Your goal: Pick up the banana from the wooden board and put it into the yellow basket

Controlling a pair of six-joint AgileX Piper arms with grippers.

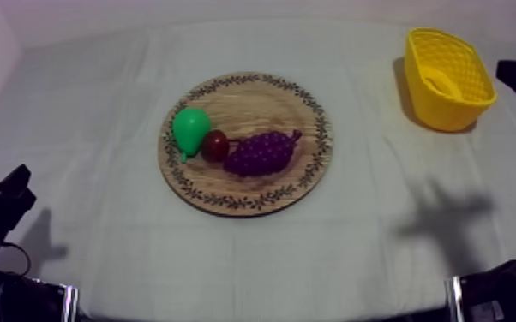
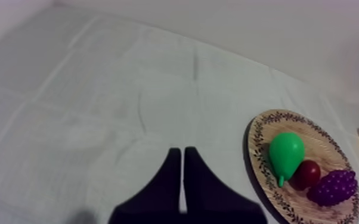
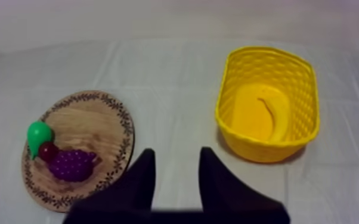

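Inside the yellow basket [image 3: 264, 150], near the far right corner of the desk [image 1: 99, 128], the banana [image 3: 277, 116] lay along the bottom, well apart from the round wooden board [image 3: 92, 122] at the desk's middle. On that board sat a green pear [image 3: 37, 134], a small red fruit [image 3: 48, 151] touching it, and a bunch of purple grapes [image 3: 71, 165] just beside. The right jaws were spread with nothing between them, just to the right of the basket. The left jaws were pressed together in a narrow wedge over the cloth toward the desk's left edge, beside the board.

The placing looked done, so what remained was probably the retreat. It would go best with the right jaws kept spread and drawn away from the basket's rim, so the light basket was neither nudged nor tipped. No brand, label or writing could be read on anything.
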